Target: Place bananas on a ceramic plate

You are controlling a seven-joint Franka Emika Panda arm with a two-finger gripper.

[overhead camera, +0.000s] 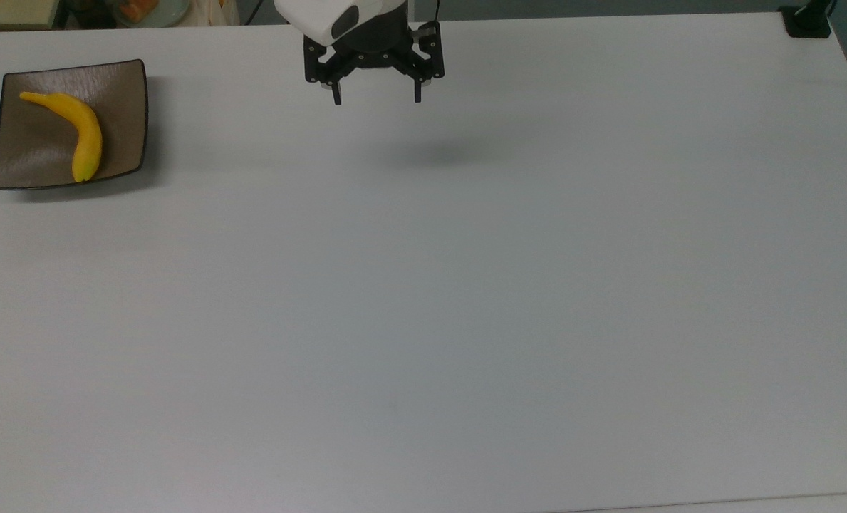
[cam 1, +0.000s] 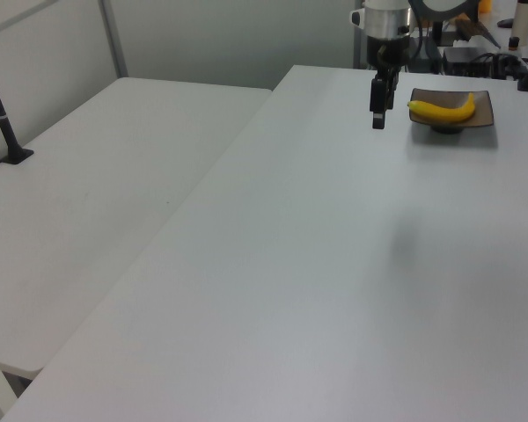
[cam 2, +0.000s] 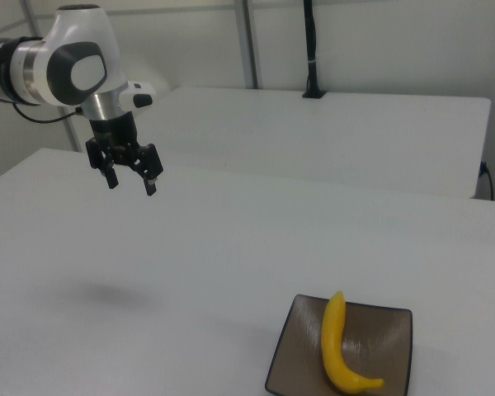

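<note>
The yellow banana [overhead camera: 74, 132] lies on the square brown ceramic plate [overhead camera: 35, 153] at the top view's far left. The banana [cam 1: 442, 109] and the plate [cam 1: 484, 110] sit at the left view's far right; the banana [cam 2: 340, 346] rests on the plate [cam 2: 293, 355] at the right view's bottom. My gripper [overhead camera: 376, 98] hangs open and empty above the table, well to the right of the plate in the top view. The gripper [cam 1: 379, 119] sits just left of the plate in the left view, and the gripper [cam 2: 132, 183] is high at the right view's upper left.
The white table [overhead camera: 466, 299] stretches wide below and to the right of the gripper in the top view. A black mount [overhead camera: 806, 20] sits at its top right corner. A second white table [cam 1: 88, 202] adjoins at the left view's left, with a black post [cam 1: 2, 114].
</note>
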